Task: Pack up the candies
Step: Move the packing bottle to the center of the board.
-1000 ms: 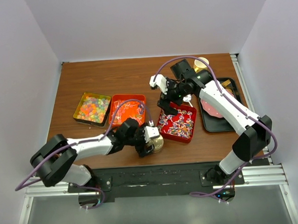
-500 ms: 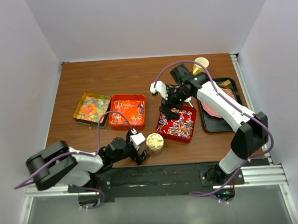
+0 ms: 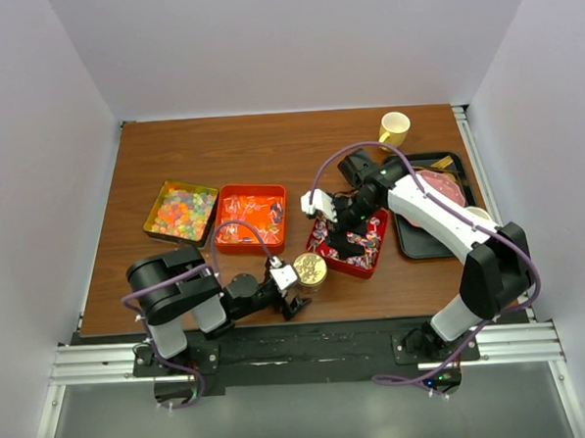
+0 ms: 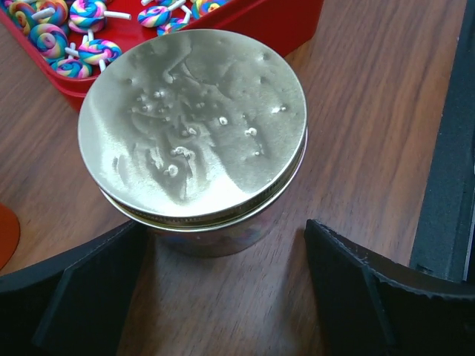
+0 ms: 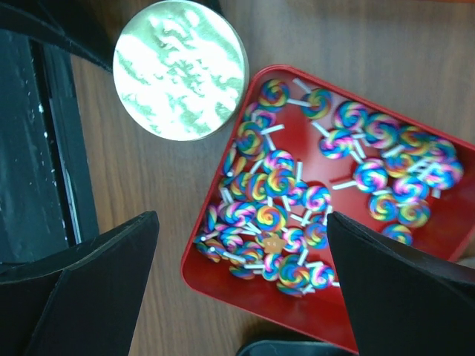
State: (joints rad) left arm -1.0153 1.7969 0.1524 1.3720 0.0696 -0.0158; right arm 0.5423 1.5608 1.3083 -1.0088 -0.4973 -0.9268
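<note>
The right pincer hung spread wide, pinching nothing, directly over the red tray, with the swirled lollipops heaped below and between its fingers. The left pincer sat low, likewise spread and empty, and the jar stood just ahead of it, between both fingers but apart from them, its gold lid on. Farther out and to that pincer's left lay the gummy pieces in a yellow tray and the wrapped sweets in an orange tray. The largest risk looked to be the arms: both worked close around the jar and might knock together. Next, a lopsided squeeze by the left pincer could shove the jar against the red tray just beside it, or tip it. With the lid on, a sweet brought over would likely bounce off. Smallest, a lollipop's thin stick might slip from the right pincer, or several might snag and scatter. Plain white walls closed the room on three sides. The brown wooden surface also carried, beyond the right pincer, a black tray and a yellow cup.
</note>
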